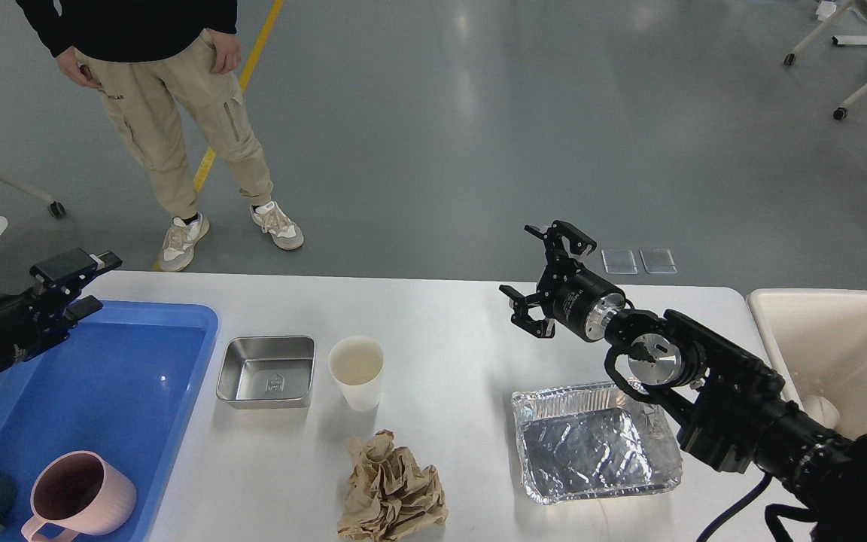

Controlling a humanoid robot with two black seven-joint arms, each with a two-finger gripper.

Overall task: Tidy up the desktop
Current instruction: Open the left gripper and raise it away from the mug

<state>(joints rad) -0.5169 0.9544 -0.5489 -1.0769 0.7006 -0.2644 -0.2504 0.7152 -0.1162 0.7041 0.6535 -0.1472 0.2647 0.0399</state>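
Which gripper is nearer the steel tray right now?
Left. The left gripper hovers open over the blue tray's far corner, just left of the steel tray. The right gripper, also open, sits well to its right, beyond the paper cup.

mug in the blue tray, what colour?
Pink mug, darker mauve inside; head view shows it.
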